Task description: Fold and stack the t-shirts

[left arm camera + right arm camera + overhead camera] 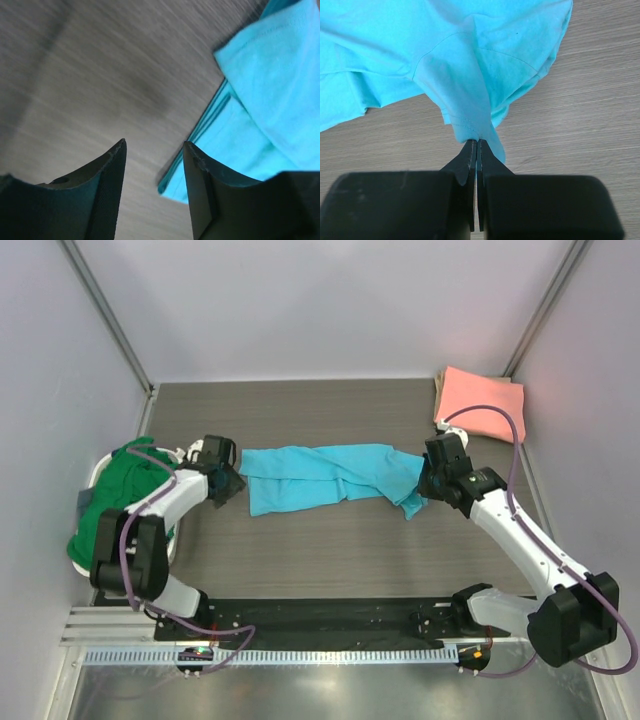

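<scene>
While one salmon-pink shirt point(482, 405) lies folded upper right, the sky-blue shirt point(320, 478) lies centre-frame, only half-folded. Right gripper point(476, 142) pinches its right end; left gripper point(154, 145) gapes empty beside its left edge. Green shirt point(125, 490) heaped far left, unfolded. Most work likely remains.

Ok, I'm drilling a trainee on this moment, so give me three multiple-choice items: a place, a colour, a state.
1. Where on the table is the salmon-pink shirt? A far right corner; B near left corner; C centre.
2. The white basket holds a shirt of what colour? A navy; B green; C pink.
3. The right gripper is: A open; B shut on the sky-blue shirt; C shut on nothing.
Answers: A, it lies folded there; B, green cloth fills it; B, it pinches blue cloth.
</scene>
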Tool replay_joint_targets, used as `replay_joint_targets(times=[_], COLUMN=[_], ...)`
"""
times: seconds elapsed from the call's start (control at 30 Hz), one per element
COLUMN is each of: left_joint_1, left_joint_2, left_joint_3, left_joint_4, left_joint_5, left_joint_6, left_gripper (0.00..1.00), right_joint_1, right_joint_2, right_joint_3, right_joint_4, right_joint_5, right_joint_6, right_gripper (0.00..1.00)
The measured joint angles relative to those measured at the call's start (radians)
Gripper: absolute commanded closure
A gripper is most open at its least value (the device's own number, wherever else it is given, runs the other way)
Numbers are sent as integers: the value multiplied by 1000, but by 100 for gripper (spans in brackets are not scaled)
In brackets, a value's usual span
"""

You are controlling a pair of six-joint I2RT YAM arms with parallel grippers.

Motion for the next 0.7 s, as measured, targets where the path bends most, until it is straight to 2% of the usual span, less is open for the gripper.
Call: replay_joint_targets(times=[0.17,0.7], left_joint_1=[41,54], left_joint_2=[167,341], left_joint_3=[94,229], left_joint_4=[47,137], left_joint_5=[46,77], left_joint_6=[14,6], left_gripper=[54,61], right_joint_1=[0,-1], right_joint_2=[8,48], right_joint_3=[0,0], right_joint_4=[10,45], right_joint_5=[-8,-30], right_joint_6=[-14,-39], right_gripper=[99,99])
